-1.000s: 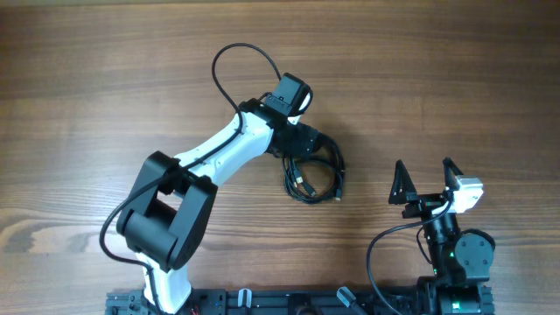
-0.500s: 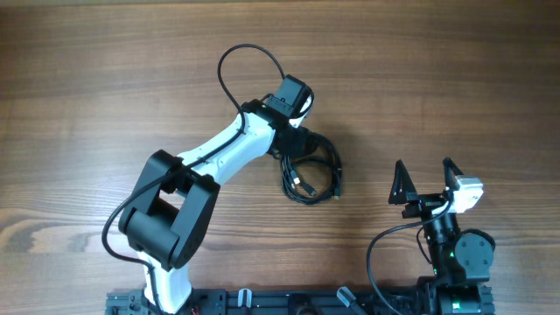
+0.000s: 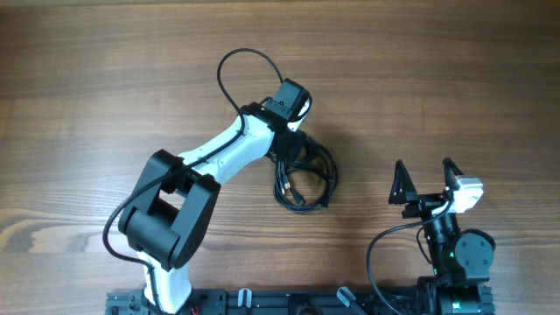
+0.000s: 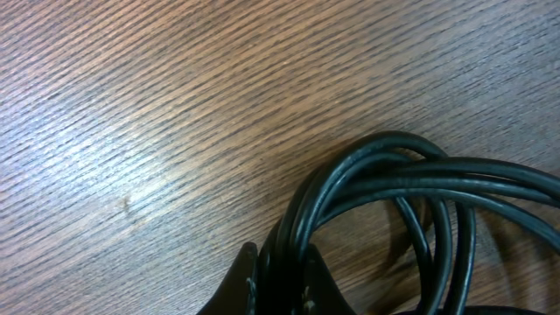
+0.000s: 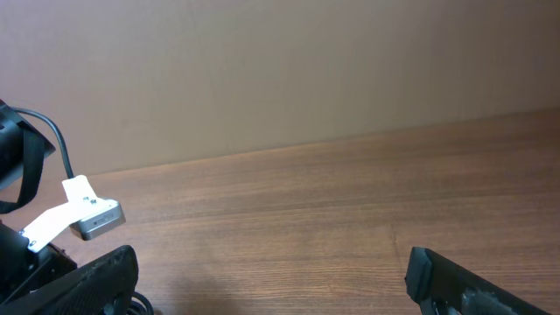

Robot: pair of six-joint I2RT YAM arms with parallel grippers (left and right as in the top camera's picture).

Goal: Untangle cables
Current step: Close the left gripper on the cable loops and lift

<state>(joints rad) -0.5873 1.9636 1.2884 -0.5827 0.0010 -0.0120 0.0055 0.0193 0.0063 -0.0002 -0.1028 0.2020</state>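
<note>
In the middle of the table (image 3: 105,70), seen from overhead, the cables (image 3: 304,182) lie as one black bundle of loops. The left gripper (image 3: 292,147) is down on the upper left edge of this bundle (the wrist hides its fingers here). The right gripper (image 3: 424,168) stands well apart, near the right front edge, with its fingers spread wide and nothing between them.

In the left wrist view, the left gripper (image 4: 278,271) is pressed together on some strands of the cables (image 4: 394,179), which curve away to the right over the wood.

In the right wrist view, the right gripper (image 5: 280,284) shows two black fingers (image 5: 92,280) far apart at the bottom corners, with a plain wall (image 5: 306,61) behind.
</note>
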